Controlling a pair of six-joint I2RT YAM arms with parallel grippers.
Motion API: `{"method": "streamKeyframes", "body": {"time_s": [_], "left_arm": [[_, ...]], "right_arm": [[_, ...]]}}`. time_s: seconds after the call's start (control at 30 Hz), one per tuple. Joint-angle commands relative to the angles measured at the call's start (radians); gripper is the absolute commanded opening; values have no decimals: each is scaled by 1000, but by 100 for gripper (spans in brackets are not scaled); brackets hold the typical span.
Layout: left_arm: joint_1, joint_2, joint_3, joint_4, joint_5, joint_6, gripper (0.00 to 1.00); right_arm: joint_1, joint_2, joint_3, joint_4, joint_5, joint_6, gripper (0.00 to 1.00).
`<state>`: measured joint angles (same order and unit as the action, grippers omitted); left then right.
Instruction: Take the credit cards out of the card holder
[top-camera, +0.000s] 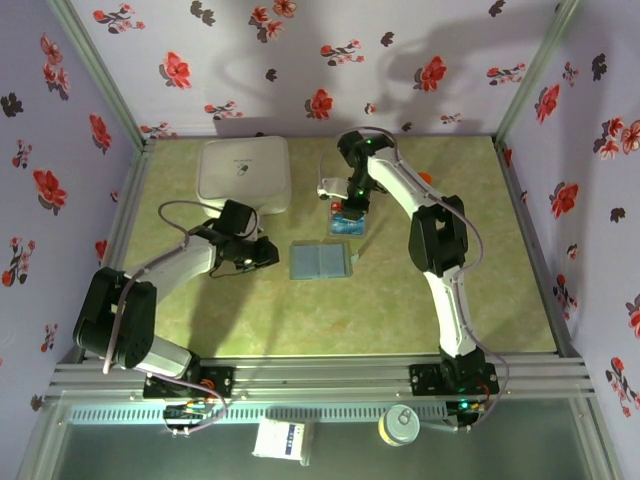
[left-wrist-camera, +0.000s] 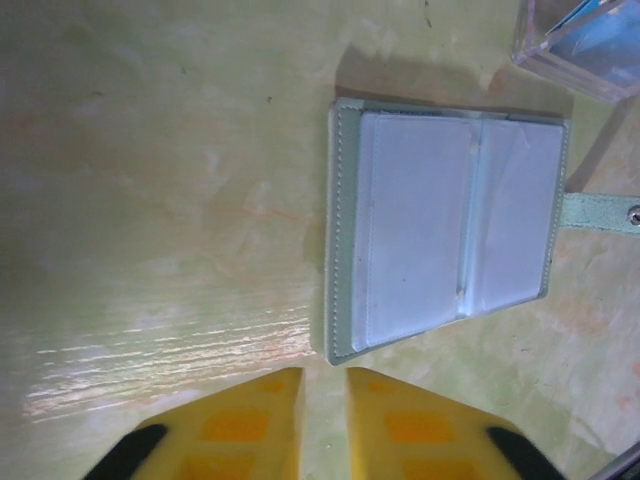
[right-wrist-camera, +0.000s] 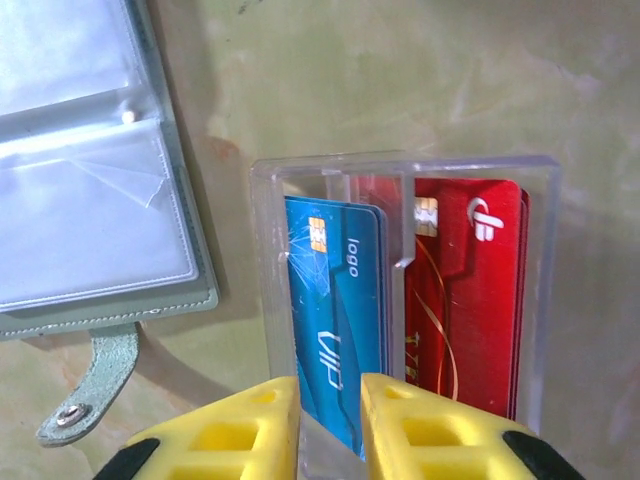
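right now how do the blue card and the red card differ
Colour: the blue card is blue-teal, the red card red-orange. Slot: in the right wrist view the blue card sits in the left compartment of the clear tray, the red card in the right. Print: the blue card reads "logo", the red card bears a white emblem. Both have a gold chip.

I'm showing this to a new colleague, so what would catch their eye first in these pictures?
The clear tray toward the back of the table, holding a blue card and a red card side by side, just ahead of the right hand. Then the grey-blue card holder lying open mid-table, its clear pockets looking empty.
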<state>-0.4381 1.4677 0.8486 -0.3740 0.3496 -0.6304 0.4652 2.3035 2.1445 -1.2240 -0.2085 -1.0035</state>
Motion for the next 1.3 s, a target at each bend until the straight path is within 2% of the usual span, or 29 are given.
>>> {"method": "streamKeyframes", "body": {"time_s": [0.0, 0.1, 0.33, 0.37, 0.4, 0.5, 0.57, 0.8, 1.0, 1.13, 1.27], "left_arm": [[38, -26, 8, -48, -37, 48, 28], [78, -23, 36, -83, -78, 93, 41], [170, -21, 55, -88, -213, 159, 75], [181, -21, 54, -83, -241, 166, 82], [190, -19, 54, -76, -266, 171, 98], [218, -9, 57, -60, -331, 189, 100], [232, -7, 54, -54, -373, 207, 100], [351, -58, -15, 64, -471, 300, 100], [406, -137, -102, 204, -578, 349, 100], [452, -149, -144, 301, -581, 370, 100], [456, -168, -248, 547, -586, 449, 100]], "right_arm": [[-17, -76, -32, 26, 9, 36, 32], [-25, -160, -131, 129, 25, 91, 38], [-41, -413, -514, 473, 100, 246, 64], [-44, -452, -581, 526, 115, 273, 69], [-48, -485, -635, 574, 131, 305, 73], [-61, -565, -770, 689, 156, 387, 84], [-71, -608, -845, 746, 173, 429, 99], [-131, -771, -1116, 985, 277, 589, 99], [-209, -893, -1360, 1259, 382, 785, 99], [-263, -947, -1490, 1402, 437, 849, 99], [-335, -986, -1611, 1586, 476, 916, 99]]}}
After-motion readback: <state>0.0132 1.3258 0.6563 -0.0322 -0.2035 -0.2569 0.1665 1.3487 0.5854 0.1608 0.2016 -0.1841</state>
